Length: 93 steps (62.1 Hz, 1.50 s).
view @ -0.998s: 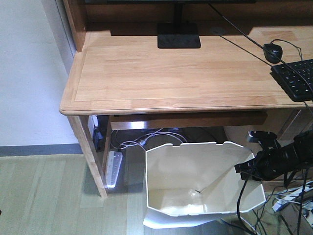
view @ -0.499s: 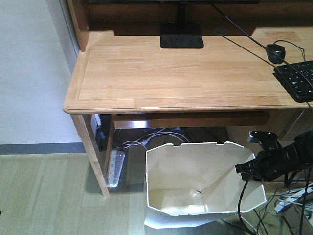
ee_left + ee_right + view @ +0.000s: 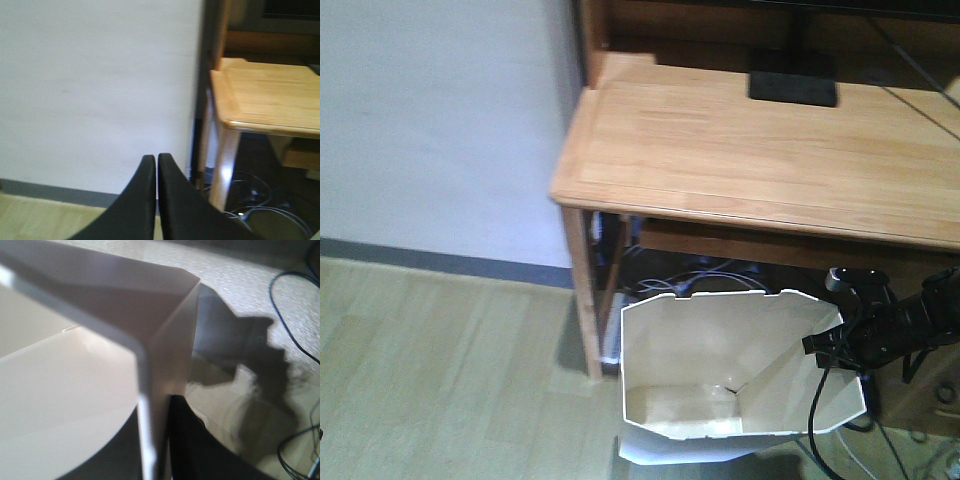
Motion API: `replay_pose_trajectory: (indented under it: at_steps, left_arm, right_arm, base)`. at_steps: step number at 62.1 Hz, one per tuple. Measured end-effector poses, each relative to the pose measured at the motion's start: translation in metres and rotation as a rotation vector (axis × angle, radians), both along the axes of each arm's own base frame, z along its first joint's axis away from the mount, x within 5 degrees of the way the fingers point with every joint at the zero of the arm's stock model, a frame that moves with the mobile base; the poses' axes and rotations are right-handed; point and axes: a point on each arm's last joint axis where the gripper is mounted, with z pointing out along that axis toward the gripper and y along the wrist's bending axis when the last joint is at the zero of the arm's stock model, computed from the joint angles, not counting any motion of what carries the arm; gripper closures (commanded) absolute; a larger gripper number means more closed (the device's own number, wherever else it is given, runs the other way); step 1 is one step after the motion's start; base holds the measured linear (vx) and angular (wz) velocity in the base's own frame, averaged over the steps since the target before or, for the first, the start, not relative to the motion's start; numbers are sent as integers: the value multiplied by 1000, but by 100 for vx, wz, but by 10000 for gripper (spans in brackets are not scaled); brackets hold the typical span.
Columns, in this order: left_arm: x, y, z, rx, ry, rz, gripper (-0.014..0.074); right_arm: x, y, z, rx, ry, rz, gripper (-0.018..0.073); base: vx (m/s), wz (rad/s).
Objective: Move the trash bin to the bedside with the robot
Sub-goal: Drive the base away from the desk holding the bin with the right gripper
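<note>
The white trash bin (image 3: pixel 720 340) hangs above the floor in front of the desk, its faceted rim up and its cream inside showing. My right gripper (image 3: pixel 835 345) is shut on the bin's right rim. In the right wrist view the rim wall (image 3: pixel 145 390) runs between the two black fingers of that gripper (image 3: pixel 155 412), one inside the bin and one outside. My left gripper (image 3: pixel 155 156) is shut on nothing and faces the white wall. The bedside is out of view.
A light wooden desk (image 3: pixel 750 150) with a black monitor stand (image 3: pixel 792 85) rises behind the bin; its front leg (image 3: pixel 582 300) is just left of the bin. Cables (image 3: pixel 700 280) lie under it. A white wall (image 3: pixel 430 120) and pale floor (image 3: pixel 440 380) fill the left.
The whole view has swung left: the desk slid right, keyboard and mouse left the frame, more wall and floor show. The bin and right gripper kept their place in the view.
</note>
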Motion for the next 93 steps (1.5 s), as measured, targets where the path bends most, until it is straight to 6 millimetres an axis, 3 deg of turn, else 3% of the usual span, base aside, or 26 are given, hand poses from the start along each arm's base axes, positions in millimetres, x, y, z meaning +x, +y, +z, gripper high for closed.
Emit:
replay_pose_trajectory:
  at_steps: [93]
  left_arm:
    - [0,0,0,-1,0,0,602]
  right_arm:
    - [-1,1,0,15,2,2,565]
  base:
    - [4,72]
